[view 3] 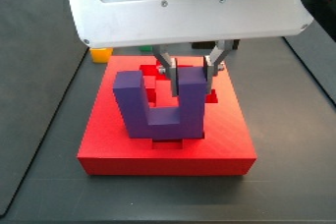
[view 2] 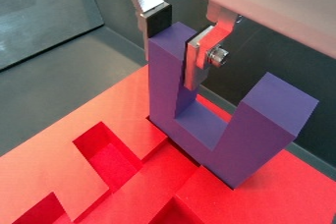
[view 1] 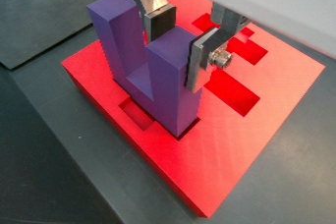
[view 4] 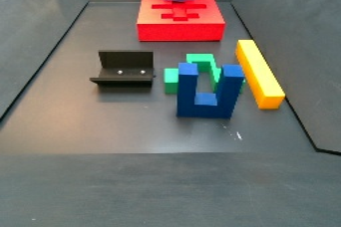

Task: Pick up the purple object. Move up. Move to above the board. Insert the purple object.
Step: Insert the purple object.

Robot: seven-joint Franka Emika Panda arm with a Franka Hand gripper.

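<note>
Gripper (view 2: 184,33) above board (view 1: 250,159), fingers pinching one prong of purple object (view 1: 147,66). Object upright, prongs up, base down just over board cutout, not yet seated. Insertion yet to be done; lower next.

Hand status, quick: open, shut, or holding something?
Hand: shut on one prong of the purple object, which stands upright with its base just over a cutout of the board.
</note>
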